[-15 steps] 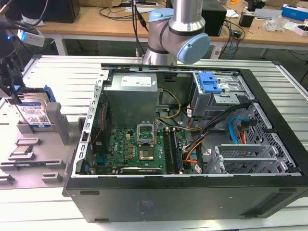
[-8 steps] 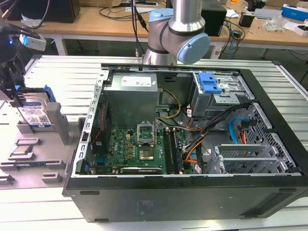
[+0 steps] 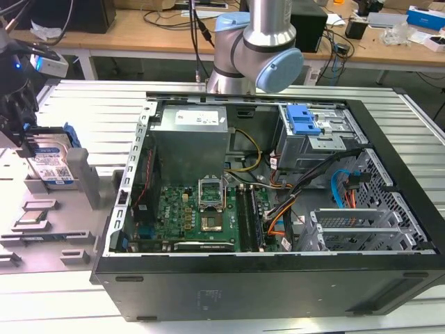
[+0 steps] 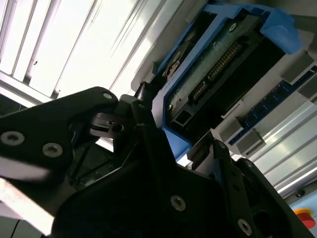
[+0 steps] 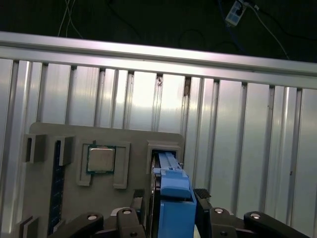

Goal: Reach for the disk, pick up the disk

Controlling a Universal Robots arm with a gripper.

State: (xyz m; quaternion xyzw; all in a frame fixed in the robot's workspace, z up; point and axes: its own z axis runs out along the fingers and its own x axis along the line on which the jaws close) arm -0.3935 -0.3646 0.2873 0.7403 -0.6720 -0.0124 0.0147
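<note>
First wrist view: the gripper straddles the disk, its jaws still open around the two flat sides of the blue bracket. The disk stands on edge in a slot of the grey holder plate, squarely between the jaws. Its long axis runs along the slot and its upper edge rises above the plate.

Silver disk, white-and-blue label, blue bracket; black tool; grey fixture.
</note>
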